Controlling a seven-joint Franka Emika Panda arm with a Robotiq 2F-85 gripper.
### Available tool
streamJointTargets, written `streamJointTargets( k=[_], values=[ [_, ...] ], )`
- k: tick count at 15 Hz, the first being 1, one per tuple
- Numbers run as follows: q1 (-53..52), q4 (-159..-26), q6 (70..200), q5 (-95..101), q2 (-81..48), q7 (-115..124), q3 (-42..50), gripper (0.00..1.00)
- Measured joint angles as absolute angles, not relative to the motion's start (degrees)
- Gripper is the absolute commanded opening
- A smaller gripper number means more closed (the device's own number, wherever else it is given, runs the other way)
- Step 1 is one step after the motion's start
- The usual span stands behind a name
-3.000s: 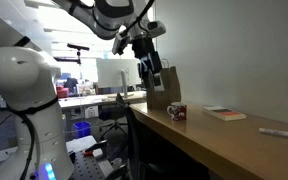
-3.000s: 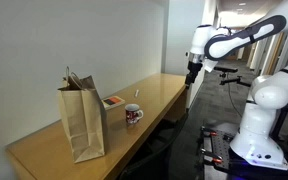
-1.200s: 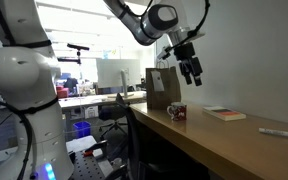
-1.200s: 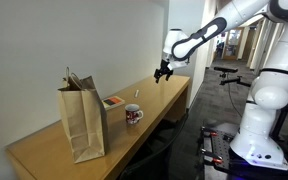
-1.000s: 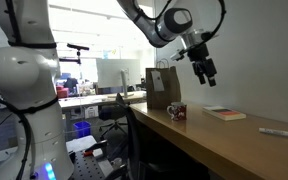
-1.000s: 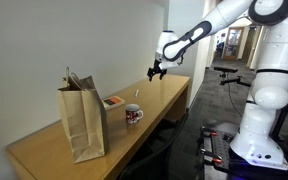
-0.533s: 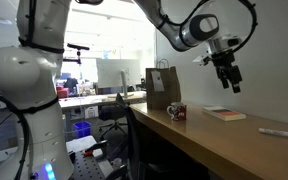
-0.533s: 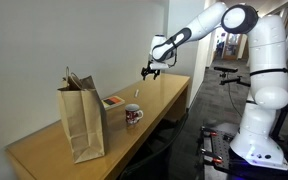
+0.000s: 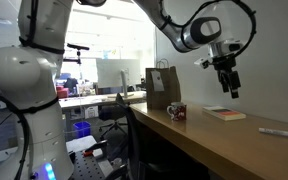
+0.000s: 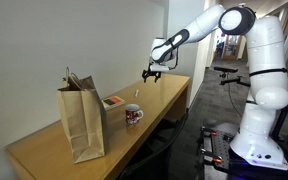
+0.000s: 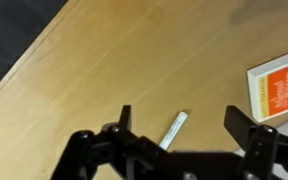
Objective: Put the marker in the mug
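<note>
The marker (image 11: 173,130), a slim whitish stick, lies flat on the wooden table straight below my gripper (image 11: 181,120), between the two spread fingers. It also shows near the table end in an exterior view (image 9: 281,132). My gripper (image 9: 230,86) is open and empty, hanging well above the table, also seen in an exterior view (image 10: 152,72). The mug (image 9: 176,112), small and dark with red and white pattern, stands near the table's front edge beside the bag in both exterior views (image 10: 133,115), well away from the gripper.
A tall brown paper bag (image 10: 82,120) (image 9: 163,88) stands beyond the mug. A flat reddish book (image 9: 225,113) lies between mug and marker, near the wall (image 11: 279,90). The table (image 10: 174,92) runs along a white wall; its front edge drops to the floor.
Over the last three seconds the gripper swung along the table from above the bag and mug, past the book, to above the marker. In the last half second it barely moved.
</note>
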State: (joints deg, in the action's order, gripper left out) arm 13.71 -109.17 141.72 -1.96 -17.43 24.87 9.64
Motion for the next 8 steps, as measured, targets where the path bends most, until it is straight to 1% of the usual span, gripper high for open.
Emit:
streamJointTargets(
  k=[3,8],
  values=[
    [13.80,-104.76,139.82,-6.79,-22.43,24.81,9.90,1.00],
    [14.81,-90.50,136.15,-11.45,-34.15,26.48,11.07,1.00]
  ],
)
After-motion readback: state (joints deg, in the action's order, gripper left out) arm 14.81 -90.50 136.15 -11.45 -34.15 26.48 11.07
